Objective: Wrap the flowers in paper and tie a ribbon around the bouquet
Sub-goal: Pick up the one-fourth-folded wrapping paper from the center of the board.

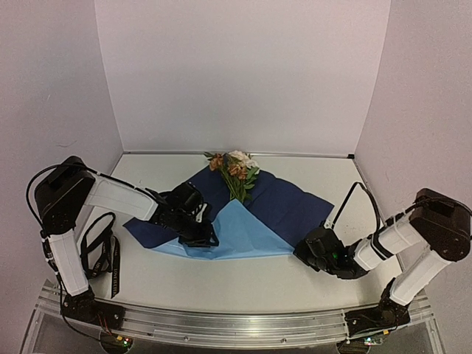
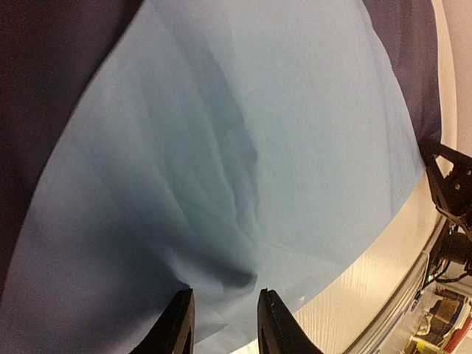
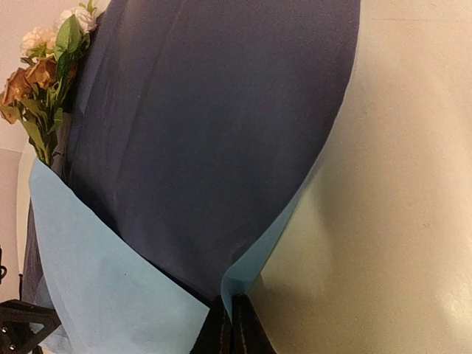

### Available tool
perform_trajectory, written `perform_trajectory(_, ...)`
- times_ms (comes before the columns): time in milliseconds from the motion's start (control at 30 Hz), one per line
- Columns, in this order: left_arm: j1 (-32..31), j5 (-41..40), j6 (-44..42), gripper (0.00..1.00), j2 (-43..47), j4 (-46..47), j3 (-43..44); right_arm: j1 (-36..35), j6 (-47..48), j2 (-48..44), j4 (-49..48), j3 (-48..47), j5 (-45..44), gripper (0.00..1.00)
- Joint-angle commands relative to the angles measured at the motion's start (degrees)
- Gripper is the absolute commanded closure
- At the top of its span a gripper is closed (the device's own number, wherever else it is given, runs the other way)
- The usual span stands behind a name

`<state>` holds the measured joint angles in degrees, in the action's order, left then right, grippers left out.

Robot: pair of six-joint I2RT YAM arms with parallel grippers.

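Top view, count: 1 sheet of paper (image 1: 284, 203), 1 bunch of flowers (image 1: 234, 169), 1 ribbon (image 1: 103, 254), 2 arms. The paper lies on the table (image 1: 243, 287) with its navy face up and one light blue flap folded over its near middle. The flowers lie on the paper's far part, blooms at the far edge, stems pointing toward the flap. The ribbon lies loose on the table at near left, beside the left arm and apart from the paper. The left gripper (image 1: 206, 237) sits low on the left side of the blue flap. The right gripper (image 1: 304, 251) sits low at the paper's near right corner. Left wrist view: the two fingers (image 2: 175, 328) stand partway apart. Light blue paper fills most of the view, and a puckered ridge of it runs into the gap. Whether they pinch it: cannot tell. Right wrist view: the fingers are pressed together with no gap visible, pinching the paper's edge. The sheet rises from the tips, its blue underside showing along the edges and the navy face beyond. The flowers show at upper left, stems going behind the blue flap.
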<state>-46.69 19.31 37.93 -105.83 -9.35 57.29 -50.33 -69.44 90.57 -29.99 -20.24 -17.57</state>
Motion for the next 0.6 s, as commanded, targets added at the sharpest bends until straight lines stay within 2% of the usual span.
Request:
perform_trajectory(0,-5.18,-1.28,-1.67,0.68,4.01,-1.72,3.18,-2.47,0.57,-3.76,2.86,5.25,-4.98,1.00)
perform_trajectory(267,-13.58,-4.59,-10.93,0.67,3.92,3.34,8.99,-3.22,0.24,-8.10,3.81,8.73,-6.18,1.00)
perform_trajectory(367,-15.28,-3.18,-17.12,0.67,0.58,5.21,11.40,-3.22,0.50,-9.30,4.44,8.73,-6.30,1.00)
perform_trajectory(567,-16.25,-0.05,-26.42,0.75,-7.36,5.10,16.44,-3.27,1.50,-10.90,5.46,7.87,-5.51,1.00)
